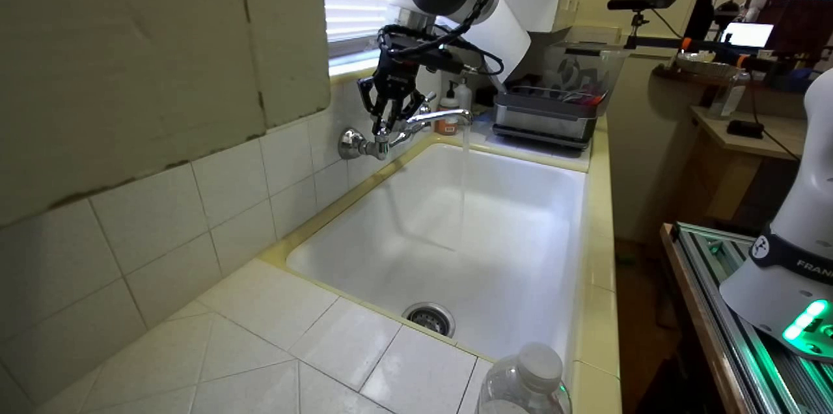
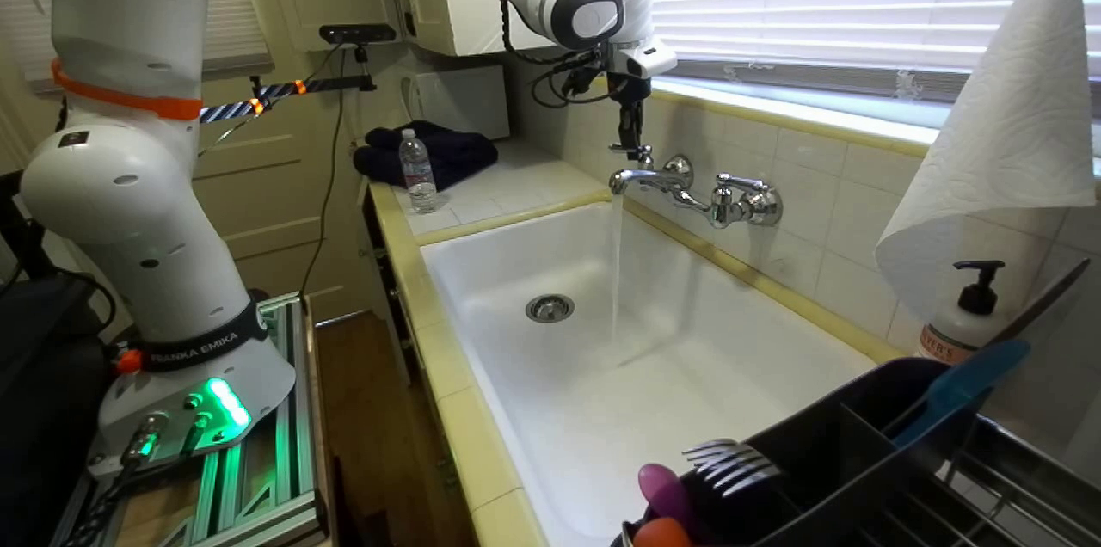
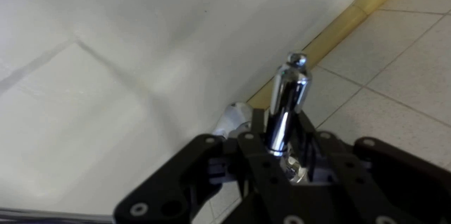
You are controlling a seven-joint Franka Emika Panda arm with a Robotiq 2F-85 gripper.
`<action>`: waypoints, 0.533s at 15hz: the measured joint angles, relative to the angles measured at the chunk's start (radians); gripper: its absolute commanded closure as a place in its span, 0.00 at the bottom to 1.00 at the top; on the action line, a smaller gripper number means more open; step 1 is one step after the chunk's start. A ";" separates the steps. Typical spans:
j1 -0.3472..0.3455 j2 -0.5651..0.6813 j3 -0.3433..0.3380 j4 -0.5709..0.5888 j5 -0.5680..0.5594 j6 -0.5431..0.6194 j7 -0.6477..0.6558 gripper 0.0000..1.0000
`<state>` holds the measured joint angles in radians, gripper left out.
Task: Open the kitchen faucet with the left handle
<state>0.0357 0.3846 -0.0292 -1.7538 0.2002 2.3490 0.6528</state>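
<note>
Gripper (image 3: 281, 116) cropped, left handle (image 3: 291, 88) clasped, partly hidden

Shone mirror-smooth in polished metal at the kitchen faucet (image 2: 692, 201) and the left handle (image 3: 290, 81). Looked dull and matt on the gripper (image 3: 282, 118). Gleamed like glossy enamel across the sink (image 2: 516, 358), showed smooth tile on the counter (image 1: 348, 342). Appeared as clear plastic in the bottle (image 2: 419, 175), soft cloth in the bundle (image 2: 464, 154), embossed matt paper in the towel (image 2: 998, 108), and shiny metal at the drain (image 2: 549, 308).

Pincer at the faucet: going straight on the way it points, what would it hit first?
Probably the faucet body, just beneath the left handle that the pincer straddles; depth is unclear.
</note>
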 measured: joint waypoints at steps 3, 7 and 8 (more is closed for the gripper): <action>0.000 0.000 -0.001 0.000 -0.003 -0.003 -0.009 0.95; 0.001 -0.001 -0.002 0.000 -0.008 -0.007 -0.012 0.93; 0.001 -0.001 -0.002 0.000 -0.009 -0.008 -0.012 0.89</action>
<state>0.0363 0.3833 -0.0314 -1.7538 0.1914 2.3405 0.6410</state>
